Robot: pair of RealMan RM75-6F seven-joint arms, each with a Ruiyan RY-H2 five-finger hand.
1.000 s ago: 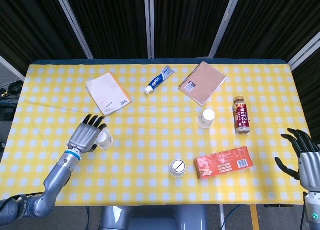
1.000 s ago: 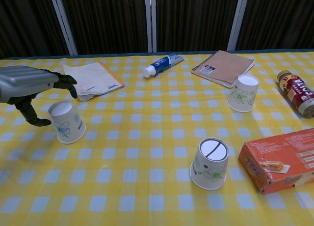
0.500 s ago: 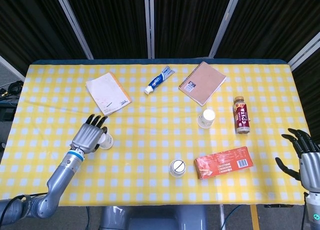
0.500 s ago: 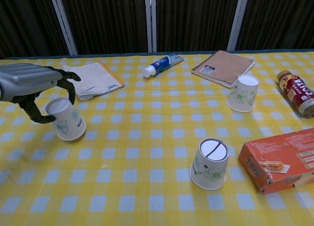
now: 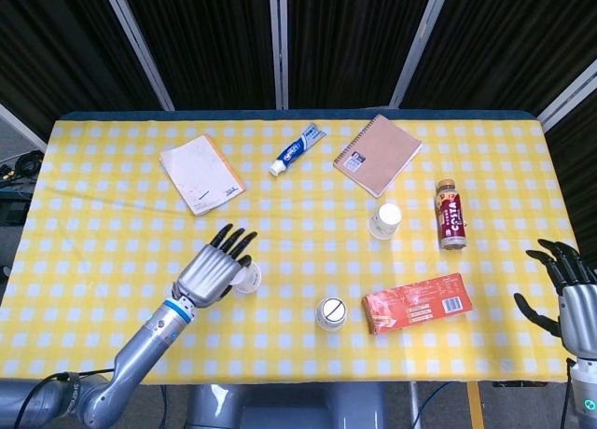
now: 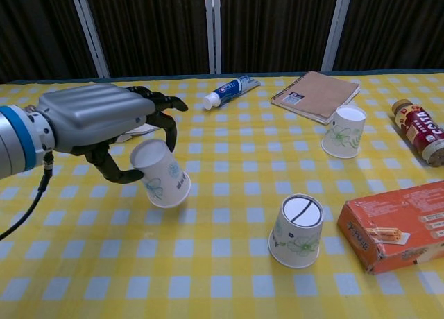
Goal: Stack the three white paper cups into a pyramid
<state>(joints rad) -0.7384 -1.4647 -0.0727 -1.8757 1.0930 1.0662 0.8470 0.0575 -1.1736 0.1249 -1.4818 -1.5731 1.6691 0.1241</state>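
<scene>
Gripping one cup (image 6: 161, 174), the left robot hand (image 6: 104, 125) is holding it tilted, left of the upturned centre cup (image 6: 296, 231); right robot hand (image 5: 574, 297) is hanging open, far right.

A rectangular table (image 5: 308, 392) fills most of the room in view, covered edge to edge with a yellow and white checked cloth (image 5: 84, 214). Behind it hangs a wall of black pleated curtains (image 5: 205, 37), divided by slanted pale metal posts (image 5: 140, 45). The light is even and bright on the tabletop. A grey floor (image 5: 11, 159) shows at far left.
</scene>
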